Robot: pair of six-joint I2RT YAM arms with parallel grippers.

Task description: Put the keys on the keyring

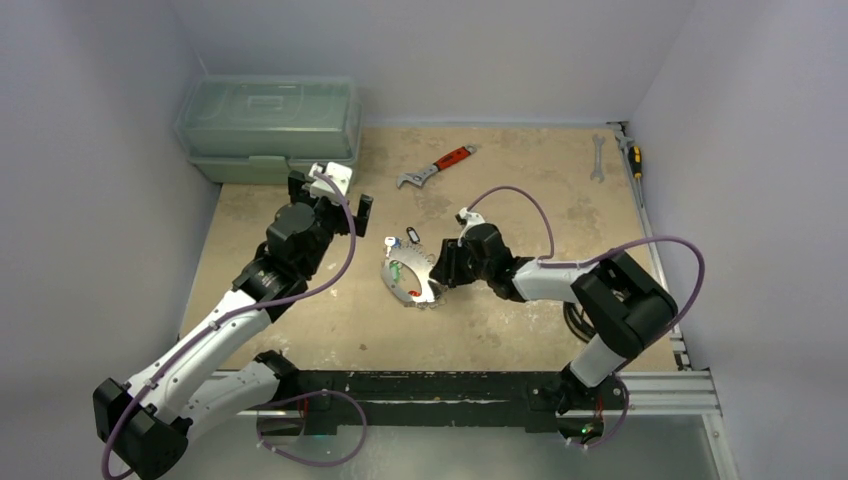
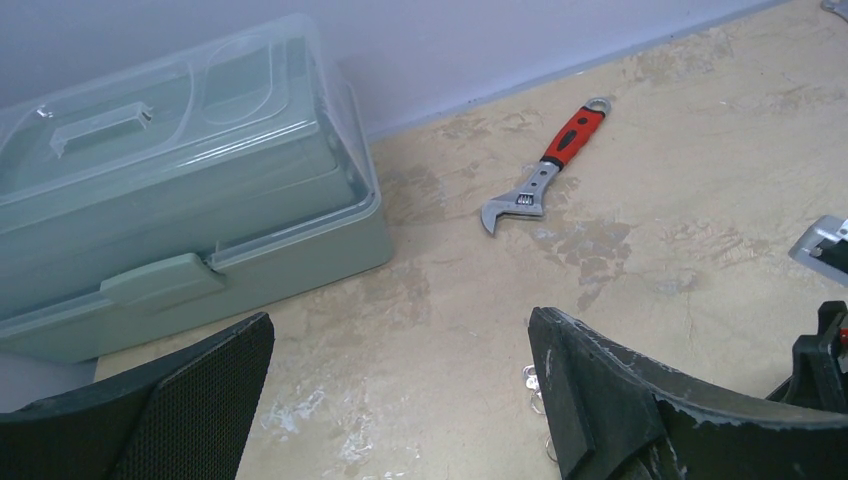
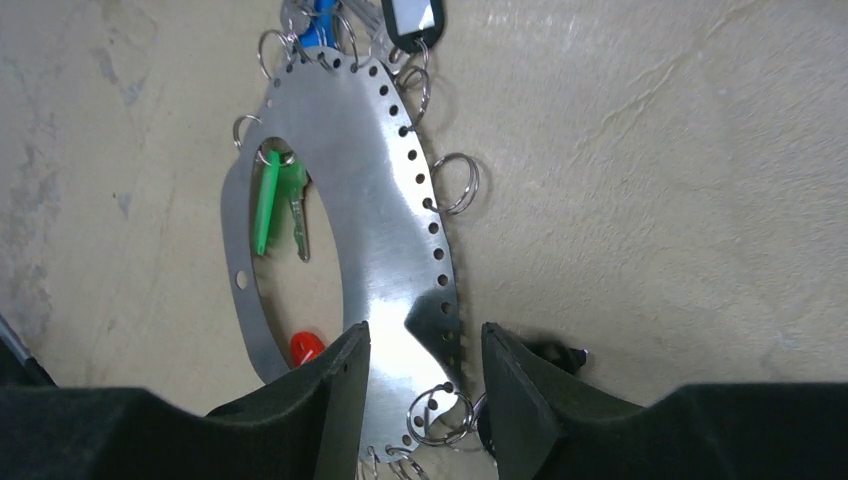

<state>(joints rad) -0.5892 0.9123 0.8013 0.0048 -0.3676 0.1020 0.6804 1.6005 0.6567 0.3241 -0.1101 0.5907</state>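
The keyring (image 3: 385,215) is a flat silvery crescent plate with a row of holes and small split rings, lying on the table (image 1: 410,282). Keys hang on it: a green-tagged one (image 3: 268,200), a red tag (image 3: 306,346), a blue tag (image 3: 318,25) and a black tag (image 3: 410,18). My right gripper (image 3: 425,340) is open, with its fingers straddling the plate's wide end just above it (image 1: 437,268). My left gripper (image 2: 400,325) is wide open and empty, raised over bare table left of the keyring (image 1: 335,200). Small rings (image 2: 530,380) peek out beside its right finger.
A red-handled adjustable wrench (image 1: 437,166) lies behind the keyring, also in the left wrist view (image 2: 545,170). A green toolbox (image 1: 268,125) stands at the back left (image 2: 170,180). A silver spanner (image 1: 597,157) and a screwdriver (image 1: 633,155) lie at the back right.
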